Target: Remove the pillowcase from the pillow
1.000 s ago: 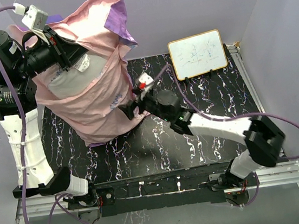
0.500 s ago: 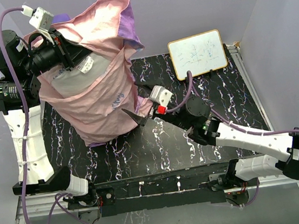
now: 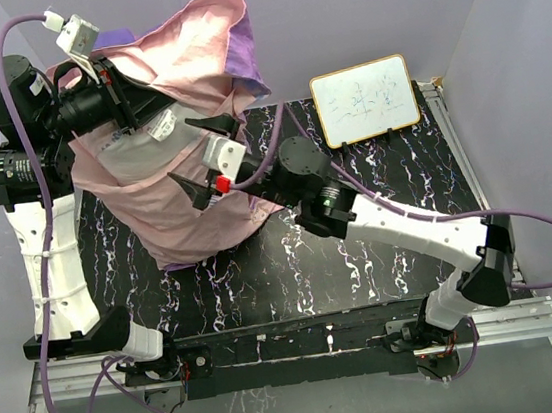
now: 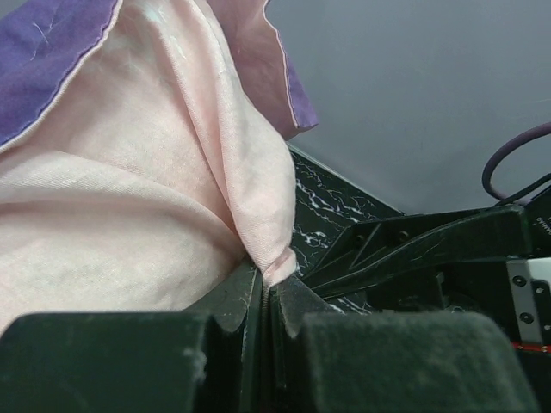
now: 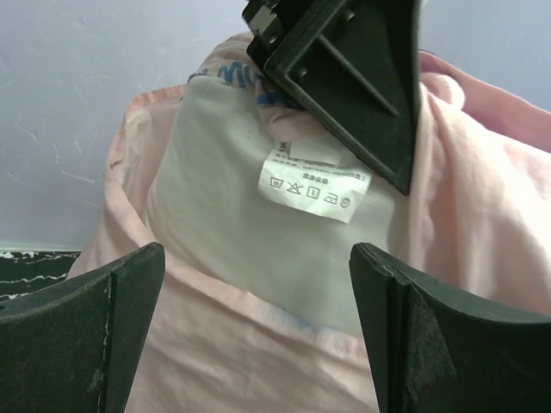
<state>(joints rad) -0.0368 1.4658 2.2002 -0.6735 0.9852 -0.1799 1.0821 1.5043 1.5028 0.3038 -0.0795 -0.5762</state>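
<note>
Soft, even light lays faint shadows in folds of the pillowcase; the left claw blurs near its lens.

Straight ahead of the right gripper the pillow sits inside the pillowcase (the left gripper on its rim, just above); the whiteboard stands well behind.

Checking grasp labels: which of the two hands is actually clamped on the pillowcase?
The left hand, jaws shut on a fold of the pillowcase; the right hand is open, facing the white pillow.
</note>
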